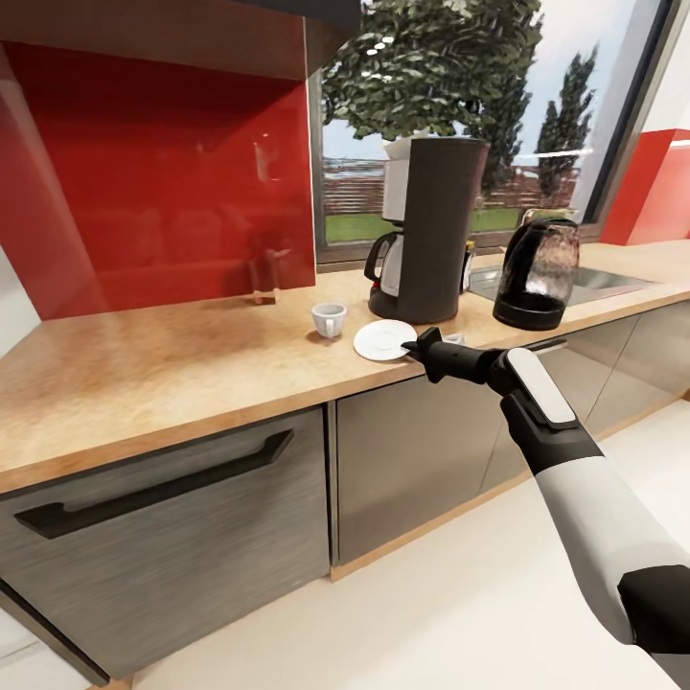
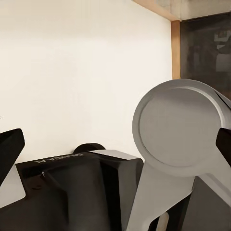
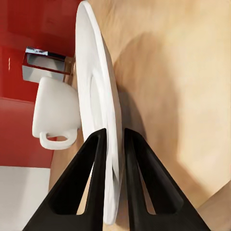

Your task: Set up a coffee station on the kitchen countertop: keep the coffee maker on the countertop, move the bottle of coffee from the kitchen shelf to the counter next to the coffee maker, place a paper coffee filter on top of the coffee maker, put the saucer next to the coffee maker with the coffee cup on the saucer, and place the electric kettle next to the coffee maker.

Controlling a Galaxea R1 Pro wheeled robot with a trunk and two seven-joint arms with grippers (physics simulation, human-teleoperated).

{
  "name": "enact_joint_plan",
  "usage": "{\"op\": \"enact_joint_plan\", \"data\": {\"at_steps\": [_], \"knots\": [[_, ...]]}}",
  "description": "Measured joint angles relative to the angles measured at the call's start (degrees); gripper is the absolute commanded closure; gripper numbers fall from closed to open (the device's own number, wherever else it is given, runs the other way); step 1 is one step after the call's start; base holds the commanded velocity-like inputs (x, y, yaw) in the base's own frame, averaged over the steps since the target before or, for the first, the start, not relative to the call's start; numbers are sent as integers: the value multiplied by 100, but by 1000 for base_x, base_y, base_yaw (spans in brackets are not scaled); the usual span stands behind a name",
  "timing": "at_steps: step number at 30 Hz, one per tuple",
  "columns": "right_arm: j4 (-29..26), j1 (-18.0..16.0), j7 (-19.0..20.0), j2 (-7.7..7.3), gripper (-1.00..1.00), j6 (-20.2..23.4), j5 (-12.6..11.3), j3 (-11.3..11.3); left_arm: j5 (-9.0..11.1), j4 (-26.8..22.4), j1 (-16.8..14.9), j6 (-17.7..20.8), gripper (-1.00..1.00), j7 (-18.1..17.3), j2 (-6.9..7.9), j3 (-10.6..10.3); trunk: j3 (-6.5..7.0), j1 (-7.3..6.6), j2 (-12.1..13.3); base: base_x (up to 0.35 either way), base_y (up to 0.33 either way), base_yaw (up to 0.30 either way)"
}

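On the kitchen countertop (image 1: pixel 172 374) the coffee maker (image 1: pixel 431 230) stands by the window. A pale wedge, apparently the paper coffee filter (image 1: pixel 396 148), pokes up at its top. The electric kettle (image 1: pixel 537 273) stands to its right. Between them peeks a small jar with a yellowish lid, likely the bottle of coffee (image 1: pixel 469 264). The coffee cup (image 1: pixel 329 319) (image 3: pixel 55 113) sits in front, beside the saucer (image 1: pixel 381 339) (image 3: pixel 96 96). My right gripper (image 1: pixel 414 347) (image 3: pixel 114 132) is shut on the saucer's near rim. My left gripper (image 2: pixel 115 142) is open, holding nothing, over the pale floor.
A red glossy backsplash (image 1: pixel 163 172) runs behind the counter's left part, with a small chrome fitting (image 1: pixel 264 287) (image 3: pixel 45 65) at its foot. A recessed steel panel (image 1: pixel 599 280) lies behind the kettle. Grey cabinet fronts with a black drawer handle (image 1: pixel 153 494) sit below.
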Motion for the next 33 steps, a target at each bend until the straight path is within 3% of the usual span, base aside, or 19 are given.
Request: {"op": "enact_joint_plan", "data": {"at_steps": [28,29,30,31,33], "knots": [[0,0,0,0,100,0,1,0,0,0,0,0,-100,0,0,0,0,0,0,0,0,0],[0,0,0,0,-100,0,1,0,0,0,0,-1,-100,0,0,0,0,0,0,0,0,0],[164,-2,311,-1,-100,-3,87,-54,1,-1,1,-2,-100,0,0,1,0,0,0,0,0,0],[-58,-1,18,-1,-100,24,99,-5,0,0,1,-1,-100,0,0,0,0,0,0,0,0,0],[16,0,14,0,-100,8,34,-5,0,0,0,-2,-100,0,0,0,0,0,0,0,0,0]]}}
